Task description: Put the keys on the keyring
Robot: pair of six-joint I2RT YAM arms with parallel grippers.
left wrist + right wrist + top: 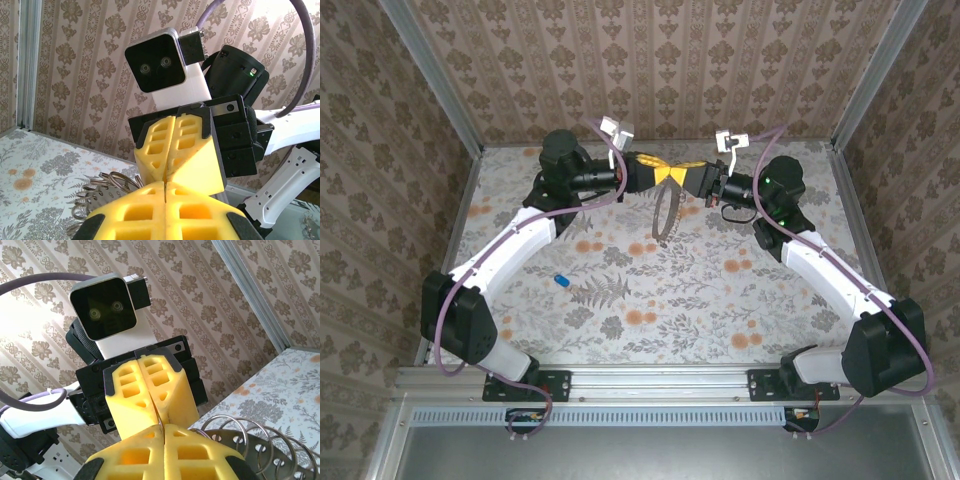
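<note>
Both jaws clenched tip to tip above far end of desk (720, 300), pinching keyring (665, 215) between them, as I read it. Coiled wire ring, beige chain strap dangling. Tiny key (561, 279), blue plastic head, lies well apart on floral desk. My plan: right steadies ring, left frees itself, fetches key by head.

Rear centre: keyring (664, 215) hangs between left gripper (662, 174) and right gripper (681, 178); key (563, 280) on table (720, 300), front-left, well apart.

Floral table (720, 300) — one blue key (562, 280), left side
</note>
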